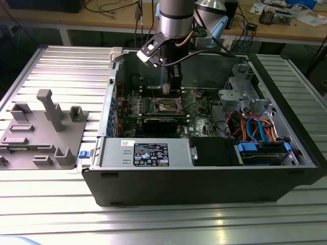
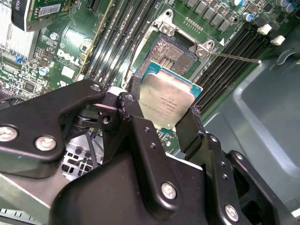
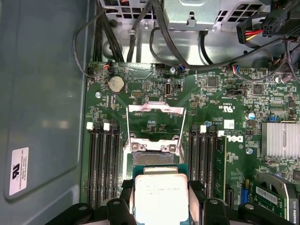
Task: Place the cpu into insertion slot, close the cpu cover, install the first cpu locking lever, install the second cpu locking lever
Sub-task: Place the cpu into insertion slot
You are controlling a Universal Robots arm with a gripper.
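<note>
black gripper [image 2: 161, 115] clamped on flat square silver-topped cpu [image 2: 168, 96] by opposite edges | poised near brownish-gold insertion slot [image 2: 177, 52] | light, stiff, fragile

The arm [image 1: 176, 15] was a silvery-grey cylinder with a black band around its lower end. A thin dark cable [image 1: 186, 59] curved beside its wrist. The jaws were matte black, built of flat linked bars with rounded ends, fastened by silver screws [image 2: 168, 190].
</note>
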